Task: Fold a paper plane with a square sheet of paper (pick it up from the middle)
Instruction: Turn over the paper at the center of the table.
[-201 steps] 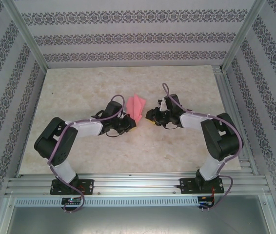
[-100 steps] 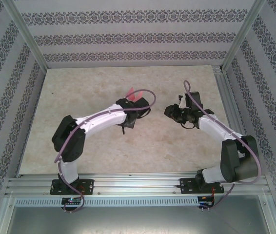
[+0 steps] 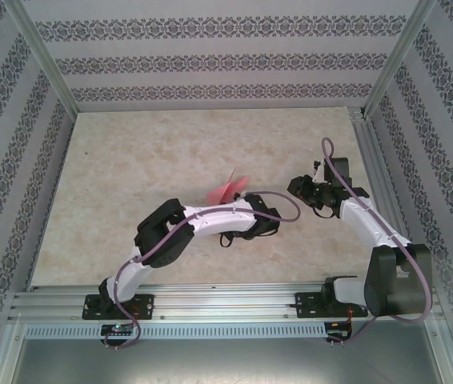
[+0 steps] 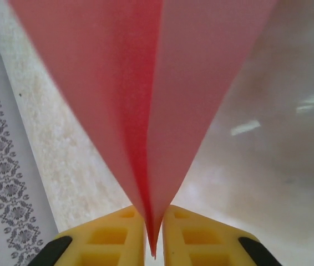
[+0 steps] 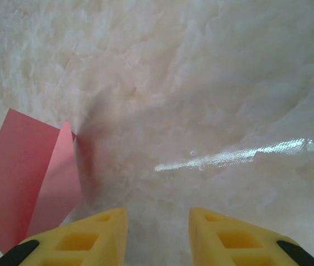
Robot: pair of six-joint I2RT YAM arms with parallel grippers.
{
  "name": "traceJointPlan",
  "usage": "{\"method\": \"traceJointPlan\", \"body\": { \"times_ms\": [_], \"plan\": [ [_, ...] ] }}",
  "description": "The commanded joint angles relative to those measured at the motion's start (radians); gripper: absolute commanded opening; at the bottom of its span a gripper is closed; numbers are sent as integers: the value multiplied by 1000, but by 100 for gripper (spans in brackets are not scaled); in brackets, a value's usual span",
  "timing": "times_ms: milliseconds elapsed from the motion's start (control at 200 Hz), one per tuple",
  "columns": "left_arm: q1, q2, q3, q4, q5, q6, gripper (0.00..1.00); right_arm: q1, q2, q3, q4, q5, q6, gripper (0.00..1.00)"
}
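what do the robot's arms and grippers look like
The left arm and right arm have white link shells, black joints and a looping purple cable. The left gripper and right gripper have yellow block fingers with recessed pockets and black outer corners.

You face a pale marbled table [image 3: 130, 160]; patterned walls [image 3: 210, 60] surround it, and aluminium rails [image 3: 226, 302] line its near edge.

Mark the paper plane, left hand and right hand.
paper plane [image 4: 140, 111]: left wrist view, on the centre crease.
left hand [image 4: 154, 233]: left wrist view, midway between fingertips pinching the plane.
right hand [image 5: 158, 221]: right wrist view, midway between its parted fingertips.
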Motion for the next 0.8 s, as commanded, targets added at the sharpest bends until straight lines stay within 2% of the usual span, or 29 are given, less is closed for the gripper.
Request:
{"method": "traceJointPlan", "body": {
  "times_ms": [0, 80, 250, 345, 490, 605, 699, 794],
  "plan": [
    [-56, 79, 78, -30, 45, 20, 21, -2, 16, -11, 16, -35, -12, 35],
    [-87, 119, 135, -34, 79, 37, 24, -3, 19, -12, 16, -34, -12, 35],
    [-114, 82, 170, 56, 209, 89, 54, -3, 39, -12, 9, -58, -24, 36],
    [-111, -1, 140, 161, 306, 123, 61, -3, 40, -18, 12, -69, -24, 38],
    [-88, -156, 44, 335, 468, 157, 62, -2, 47, -21, 13, -100, -25, 38],
    [-46, -350, -108, 485, 466, 125, 61, 15, 34, -33, 38, -124, -11, 38],
    [79, -535, -293, 619, 542, 56, 58, 64, 38, -33, 67, -128, 15, 37],
    [239, -678, -485, 744, 660, -8, 53, 168, 60, 8, 71, -100, 19, 36]
  ]
}}
